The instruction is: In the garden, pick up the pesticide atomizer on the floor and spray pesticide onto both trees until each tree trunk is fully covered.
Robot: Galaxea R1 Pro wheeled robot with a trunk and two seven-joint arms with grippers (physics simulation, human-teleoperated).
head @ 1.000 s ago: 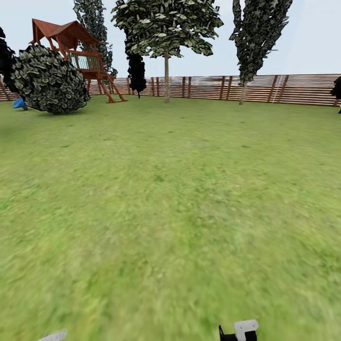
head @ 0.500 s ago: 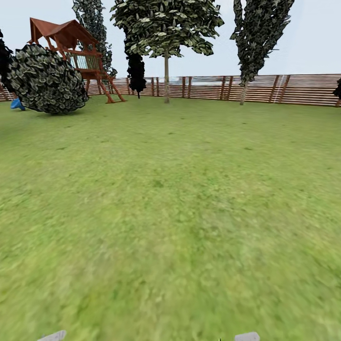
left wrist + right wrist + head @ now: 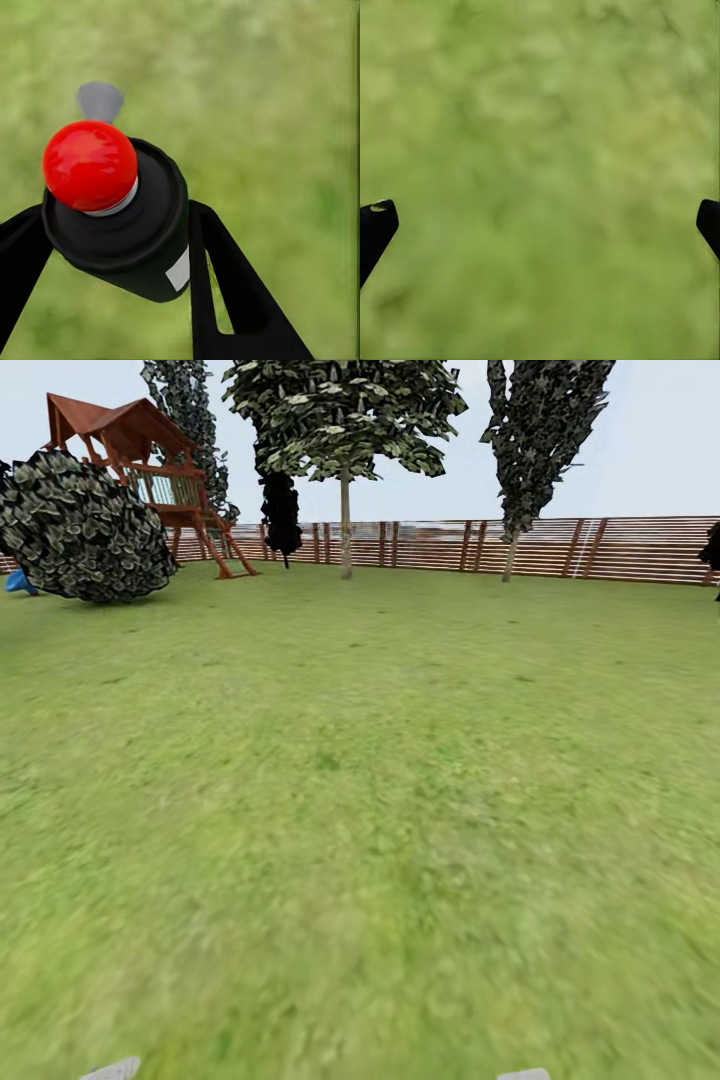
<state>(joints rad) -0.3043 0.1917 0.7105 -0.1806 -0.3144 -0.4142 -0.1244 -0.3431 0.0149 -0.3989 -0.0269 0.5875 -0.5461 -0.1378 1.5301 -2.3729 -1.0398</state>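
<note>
From my seat the head view opens on the garden's lawn, which takes up most of the frame. At the upper left sits a round, dark-leaved bush, with a scrap of something blue poking out at its left edge. Just behind the bush rises a red-brown wooden play tower with a peaked roof and slanted legs. Right of it, a small dark narrow tree stands against the fence, a brown run of horizontal slats crossing the upper frame. Near the upper centre is one tree with a light green crown, and its tree trunk is a slim pale pole (bare all the way down to the grass). Further right a taller, darker, narrower tree stands before the fence.

In the left wrist view, the left claw is clamped around the pesticide atomizer, a black canister with a red ball-shaped cap, one black finger on either side of its body, blurred grass beyond.

In the right wrist view, the right claw is spread wide and holds nothing: its two black fingertips sit at opposite edges of the frame over green grass.
</note>
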